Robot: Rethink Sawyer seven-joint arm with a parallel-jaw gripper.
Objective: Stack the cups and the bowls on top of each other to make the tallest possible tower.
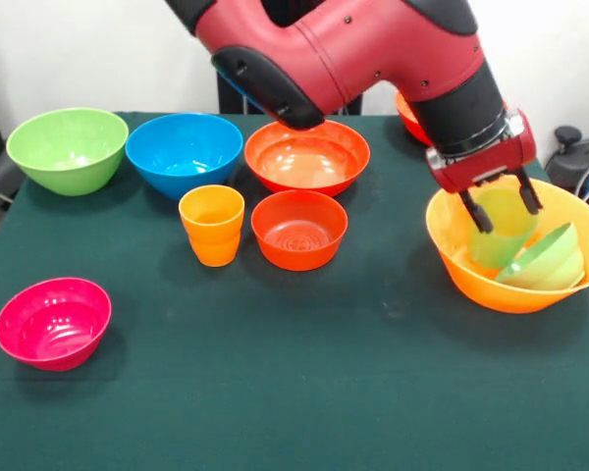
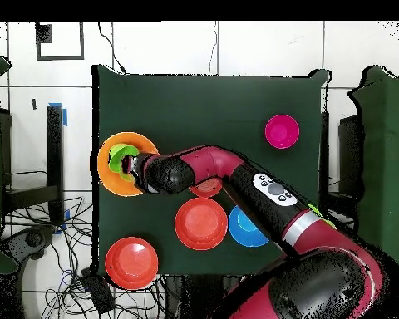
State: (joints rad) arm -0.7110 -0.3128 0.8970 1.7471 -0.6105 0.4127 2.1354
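The largest orange bowl (image 1: 491, 289) stands at the right in the front view. In it are the translucent green cup (image 1: 501, 240), upright, and a small green bowl (image 1: 548, 260) lying tilted against it. My gripper (image 1: 503, 203) hangs over this bowl with its fingers spread, one at each side of the green cup's rim. The orange cup (image 1: 212, 224) and a small red-orange bowl (image 1: 298, 229) stand side by side mid-table. In the overhead view the gripper (image 2: 130, 166) is over the orange bowl (image 2: 105, 176) at the left.
A large green bowl (image 1: 67, 149), a blue bowl (image 1: 185, 152) and a red-orange bowl (image 1: 306, 157) line the far side. Another red-orange bowl (image 1: 410, 120) is partly hidden behind the arm. A pink bowl (image 1: 53, 322) sits near left.
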